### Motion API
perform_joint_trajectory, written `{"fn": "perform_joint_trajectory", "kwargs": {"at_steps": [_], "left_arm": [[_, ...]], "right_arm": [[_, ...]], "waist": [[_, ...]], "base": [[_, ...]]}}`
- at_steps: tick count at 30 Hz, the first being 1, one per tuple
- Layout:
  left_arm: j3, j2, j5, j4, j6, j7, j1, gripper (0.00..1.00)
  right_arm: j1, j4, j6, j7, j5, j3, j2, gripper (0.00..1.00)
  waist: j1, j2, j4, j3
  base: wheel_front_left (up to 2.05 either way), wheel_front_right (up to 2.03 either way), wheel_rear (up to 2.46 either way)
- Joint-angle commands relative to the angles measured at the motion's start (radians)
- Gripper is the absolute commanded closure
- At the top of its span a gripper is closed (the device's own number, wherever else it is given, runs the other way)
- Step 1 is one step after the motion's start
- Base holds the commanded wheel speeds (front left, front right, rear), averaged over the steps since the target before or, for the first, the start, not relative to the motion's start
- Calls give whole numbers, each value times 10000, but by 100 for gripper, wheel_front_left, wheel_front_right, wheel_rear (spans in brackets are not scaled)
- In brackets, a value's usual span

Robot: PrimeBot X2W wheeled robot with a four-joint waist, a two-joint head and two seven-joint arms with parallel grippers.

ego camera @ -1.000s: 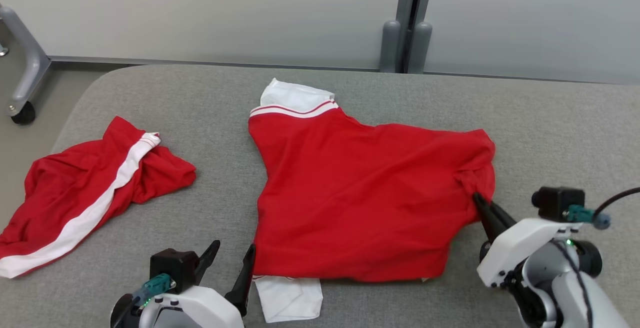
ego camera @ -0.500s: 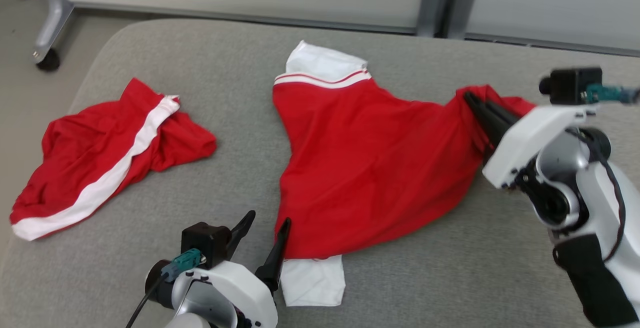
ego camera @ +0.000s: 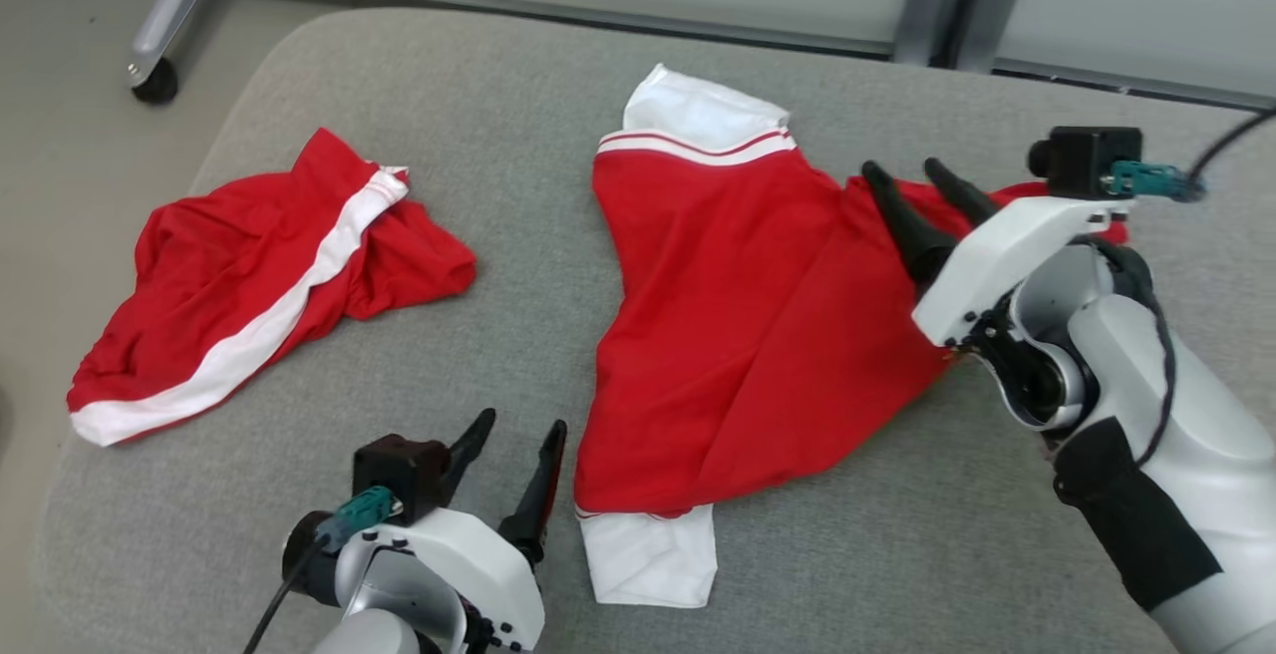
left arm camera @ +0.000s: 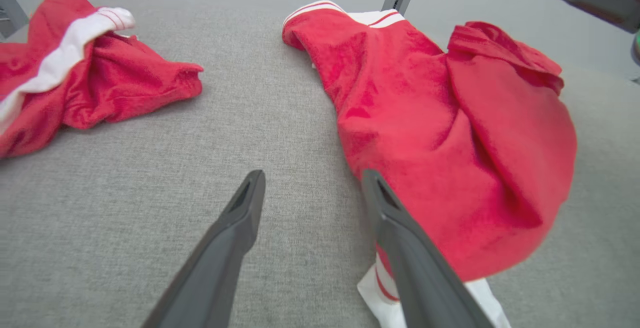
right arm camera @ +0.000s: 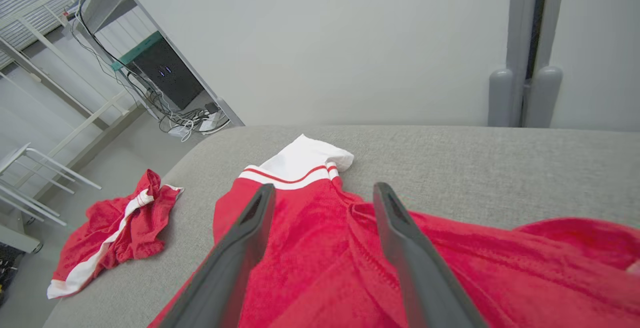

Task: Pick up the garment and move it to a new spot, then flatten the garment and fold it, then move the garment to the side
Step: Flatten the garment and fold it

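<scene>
We find the red garment [ego camera: 738, 335] lying in the middle of the table [ego camera: 518, 136], its right side folded over. The left gripper [ego camera: 521, 423] beside its near edge and the right gripper [ego camera: 905, 170] over the fold both stand wide and empty. We judge it light, limp and prone to creasing, best pinched at the hem corners.

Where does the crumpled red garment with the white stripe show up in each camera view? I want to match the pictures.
Head view: crumpled red garment at mid-left, left of the red shirt.
Left wrist view: upper left corner.
Right wrist view: lower left, near the padded surface's edge.
Shared landmark: the shirt's white cuff with red stripes, at the shirt's far end in all three.
</scene>
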Motion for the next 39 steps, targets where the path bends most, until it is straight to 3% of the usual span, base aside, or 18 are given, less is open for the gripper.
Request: {"fn": "perform_joint_trajectory", "kwargs": {"at_steps": [1,7,11,17,28,37,38,39], "left_arm": [[78,66,-59,-25,36,-97,47,0],[584,187,-137,-352,297,-932,436,0],[791,233,-88,-544,375,-1501,639,0],[776,198,4,-613,333,-1851,679,0],[576,33,-18,-456,248,-1827,356,0],[558,33,-123,-391,241,-1862,327,0],[562,41,-135,-387,240,-1856,319,0],[564,55,-137,-380,240,-1847,314,0]], "right_arm": [[145,-66,20,-254,139,20,-231,0],[1408,-581,20,-2392,408,15,-997,0],[2536,-756,22,-2851,566,-126,-1304,0],[3229,-684,22,-2890,464,-21,-1345,0],[2037,1391,21,-1776,-65,427,-1080,0],[1508,2477,21,-2174,94,367,-960,0],[1453,2520,21,-2237,104,381,-931,5],[1405,2552,21,-2303,109,404,-917,47]], "waist": [[0,0,-300,-303],[0,0,-936,-941],[0,0,-1140,-1058],[0,0,-995,-947],[0,0,-53,-632],[0,0,251,-516],[0,0,256,-494],[0,0,255,-471]], "base": [[0,0,0],[0,0,0],[0,0,0],[0,0,0],[0,0,0],[0,0,0],[0,0,0],[0,0,0]]}}
